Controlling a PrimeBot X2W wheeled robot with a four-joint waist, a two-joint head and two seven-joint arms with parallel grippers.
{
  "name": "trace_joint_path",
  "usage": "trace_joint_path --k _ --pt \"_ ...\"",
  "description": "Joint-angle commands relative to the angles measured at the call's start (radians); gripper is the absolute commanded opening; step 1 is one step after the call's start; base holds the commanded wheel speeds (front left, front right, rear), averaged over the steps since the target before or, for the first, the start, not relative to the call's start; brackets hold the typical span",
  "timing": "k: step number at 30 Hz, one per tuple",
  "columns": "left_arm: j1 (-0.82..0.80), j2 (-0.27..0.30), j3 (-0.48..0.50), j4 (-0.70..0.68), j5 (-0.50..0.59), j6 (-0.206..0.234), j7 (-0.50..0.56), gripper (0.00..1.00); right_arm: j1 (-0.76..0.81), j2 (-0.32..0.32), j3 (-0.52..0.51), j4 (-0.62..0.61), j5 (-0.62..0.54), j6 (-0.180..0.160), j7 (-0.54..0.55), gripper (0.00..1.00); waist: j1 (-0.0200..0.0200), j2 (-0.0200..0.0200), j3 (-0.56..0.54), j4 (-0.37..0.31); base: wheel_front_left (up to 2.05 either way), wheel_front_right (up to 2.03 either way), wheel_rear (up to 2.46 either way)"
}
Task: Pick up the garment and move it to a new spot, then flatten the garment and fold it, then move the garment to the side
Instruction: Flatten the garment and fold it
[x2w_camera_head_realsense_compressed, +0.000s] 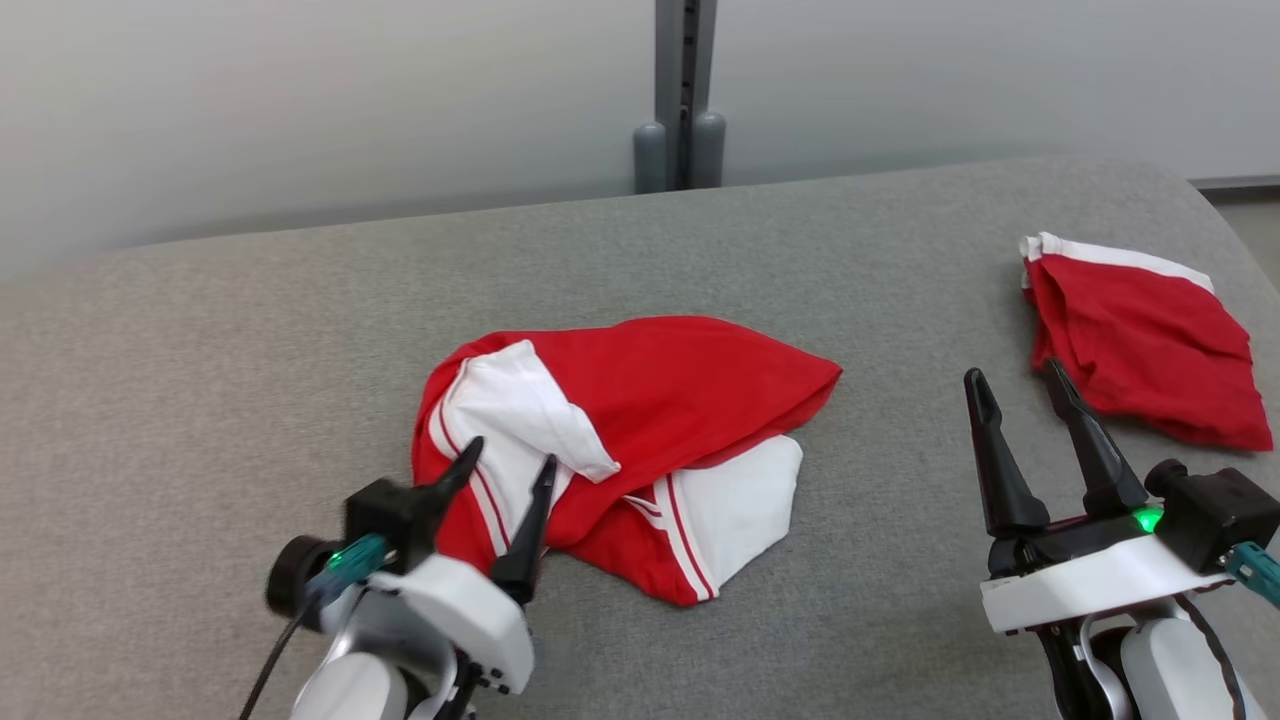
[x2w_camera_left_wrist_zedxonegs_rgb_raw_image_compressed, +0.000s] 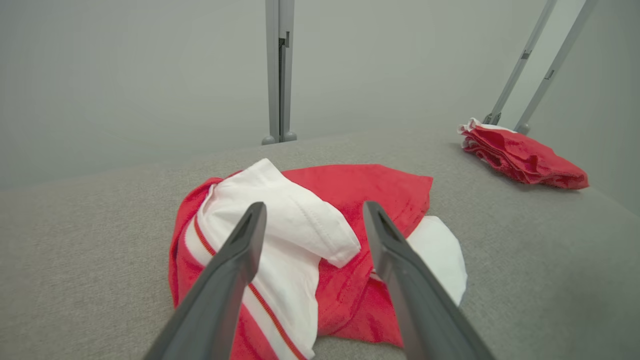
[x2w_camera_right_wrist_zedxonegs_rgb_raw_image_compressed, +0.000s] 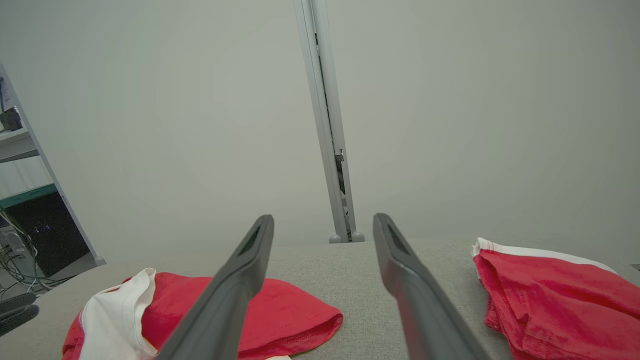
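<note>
Grey cloth covers the table (x2w_camera_head_realsense_compressed: 200, 400), with a pale wall behind. Near the table's middle the garment (x2w_camera_head_realsense_compressed: 660, 390) lies crumpled, red with white panels bunched over it. At the heap's near left side the left gripper (x2w_camera_head_realsense_compressed: 511, 453) has its jaws wide and holds nothing. The right gripper (x2w_camera_head_realsense_compressed: 1015, 372) stands apart toward the right edge, also wide and empty. A folded piece (x2w_camera_head_realsense_compressed: 1140, 340) lies by the far right edge. This looks like the first pickup: next, the left fingers need to drop onto a fold and close.
</note>
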Motion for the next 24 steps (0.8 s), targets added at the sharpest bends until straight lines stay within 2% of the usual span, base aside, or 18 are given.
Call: trace_joint_path --k 1,4,12,15,20,21,24 --pt "-0.04 -0.005 -0.023 0.03 -0.003 -0.014 0.042 1.0 -0.013 -0.003 -0.002 -0.002 0.006 0.0 -0.005 1.0 0.0 0.0 0.018 -0.022 0.0 0.0 0.0" --pt "-0.098 -0.021 -0.038 0.087 -0.019 -0.015 0.11 1.0 -0.028 0.004 0.004 -0.004 0.008 0.0 -0.005 1.0 0.0 0.0 0.038 -0.051 0.0 0.0 0.0" --pt "-0.201 -0.057 -0.021 0.253 -0.079 0.073 0.222 1.0 -0.052 0.023 0.008 -0.007 0.016 0.0 -0.005 1.0 0.0 0.0 0.091 -0.126 0.0 0.0 0.0" --pt "-0.233 -0.06 -0.011 0.299 -0.093 0.097 0.231 1.0 -0.061 0.028 0.007 -0.009 0.017 0.0 -0.005 1.0 0.0 0.0 0.102 -0.144 0.0 0.0 0.0" --pt "-0.266 -0.063 0.006 0.345 -0.114 0.112 0.223 1.0 -0.062 0.032 0.004 -0.008 0.016 0.0 -0.005 1.0 0.0 0.0 0.108 -0.153 0.0 0.0 0.0" --pt "-0.274 -0.064 0.011 0.356 -0.121 0.115 0.221 0.89 -0.062 0.033 0.002 -0.007 0.014 0.0 -0.005 1.0 0.0 0.0 0.109 -0.152 0.0 0.0 0.0" --pt "-0.299 -0.065 0.025 0.396 -0.145 0.117 0.218 0.49 -0.063 0.036 0.003 -0.005 0.011 0.0 -0.005 1.0 0.0 0.0 0.108 -0.145 0.0 0.0 0.0"
